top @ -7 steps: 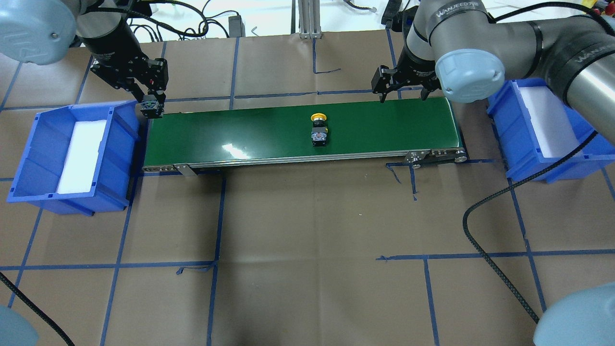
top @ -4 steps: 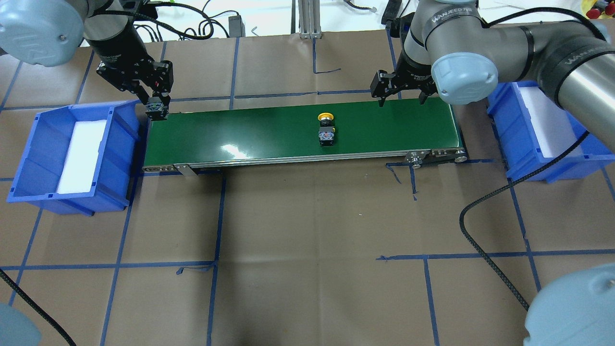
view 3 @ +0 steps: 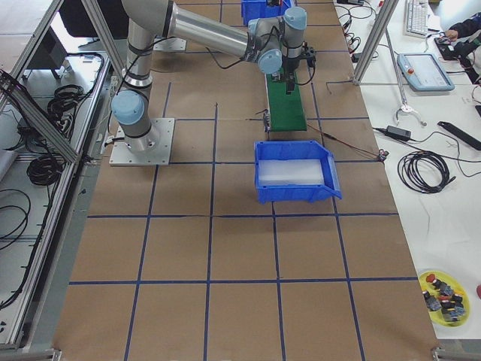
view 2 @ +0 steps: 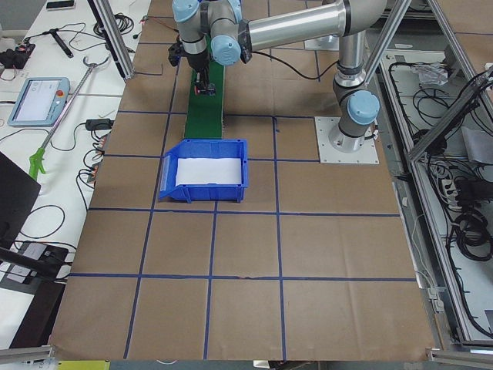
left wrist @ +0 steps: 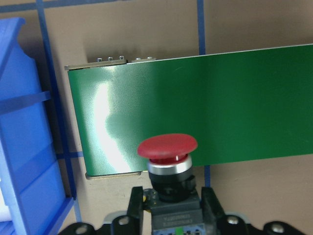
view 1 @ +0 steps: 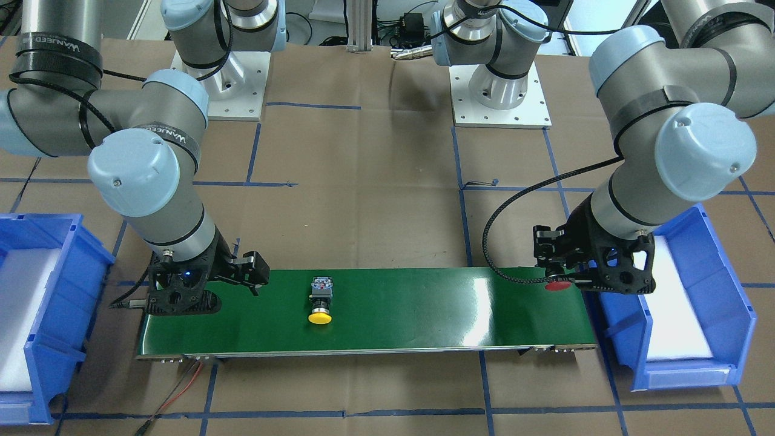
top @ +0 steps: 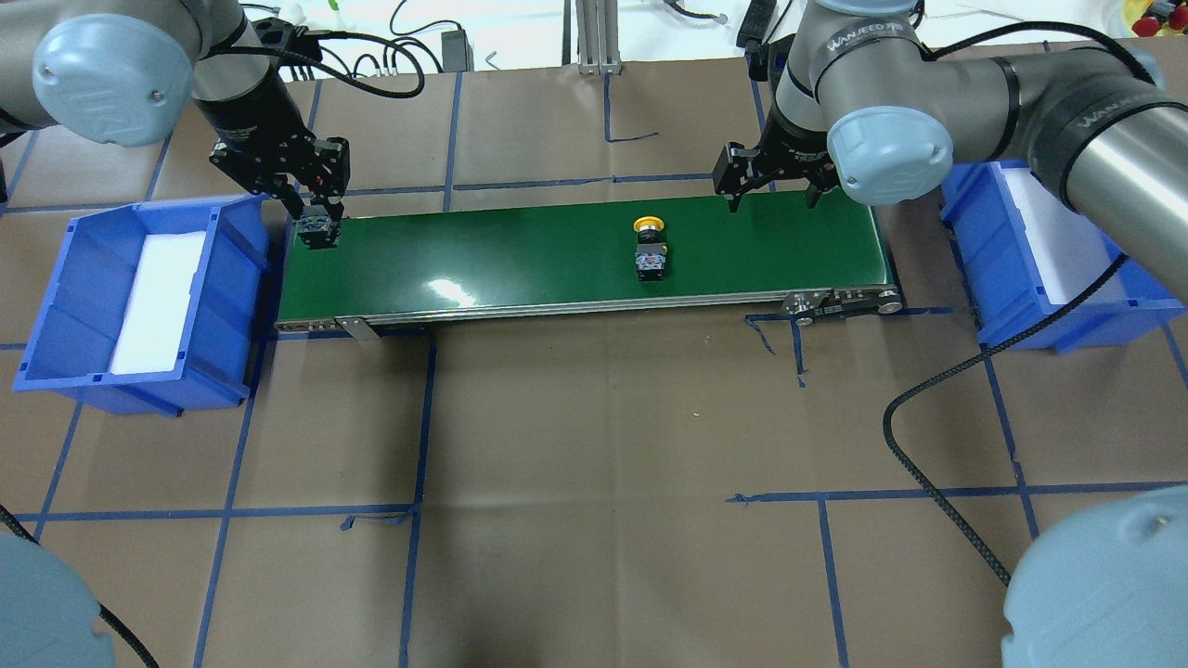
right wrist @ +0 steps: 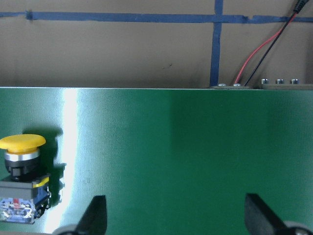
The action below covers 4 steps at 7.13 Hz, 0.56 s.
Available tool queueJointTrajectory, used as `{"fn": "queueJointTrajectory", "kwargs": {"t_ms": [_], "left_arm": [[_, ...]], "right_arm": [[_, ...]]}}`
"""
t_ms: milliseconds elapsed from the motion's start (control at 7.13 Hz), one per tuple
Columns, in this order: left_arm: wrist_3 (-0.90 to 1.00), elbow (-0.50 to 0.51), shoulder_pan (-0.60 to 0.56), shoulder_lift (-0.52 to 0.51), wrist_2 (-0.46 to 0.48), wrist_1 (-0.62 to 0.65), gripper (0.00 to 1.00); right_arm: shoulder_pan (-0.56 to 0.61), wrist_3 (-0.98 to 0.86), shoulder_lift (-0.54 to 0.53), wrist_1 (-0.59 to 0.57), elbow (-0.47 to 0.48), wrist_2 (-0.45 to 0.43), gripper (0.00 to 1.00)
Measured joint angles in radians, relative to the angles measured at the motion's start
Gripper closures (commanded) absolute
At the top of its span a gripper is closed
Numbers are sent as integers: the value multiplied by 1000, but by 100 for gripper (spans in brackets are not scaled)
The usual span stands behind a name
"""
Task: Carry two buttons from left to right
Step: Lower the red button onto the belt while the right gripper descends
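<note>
1. my left gripper (top: 316, 221) is pinching the red button (left wrist: 167, 147) by its black body, cap pointing ahead. it is at the upper left corner of the belt (top: 520, 264) in the overhead view. i cannot tell whether the button touches the belt.
2. the yellow button (top: 650, 249) lies on its side on the belt, right of centre in the overhead frame. its long axis runs across the belt, cap toward the top of the frame.
3. my right gripper (top: 770, 197) hangs over the belt's top edge with its fingers spread wide and nothing between them. it is up and right of the yellow button, apart from it.
4. in the right wrist view the yellow button sits at the lower left, outside the left-hand finger (right wrist: 95, 213), not between the two.
5. my read: the right gripper is far nearer to the yellow button. its fingers open along the belt, so they would close across the button's narrow body once it is centred between them.
6. the right bin (top: 974, 269) stands just past the belt's right end.
</note>
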Motion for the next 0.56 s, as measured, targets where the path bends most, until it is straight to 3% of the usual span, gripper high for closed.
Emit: {"fn": "queueJointTrajectory", "kwargs": {"t_ms": [561], "left_arm": [[44, -44, 2, -56, 1, 102, 100]], "right_arm": [[0, 0, -2, 3, 0, 1, 0]]}}
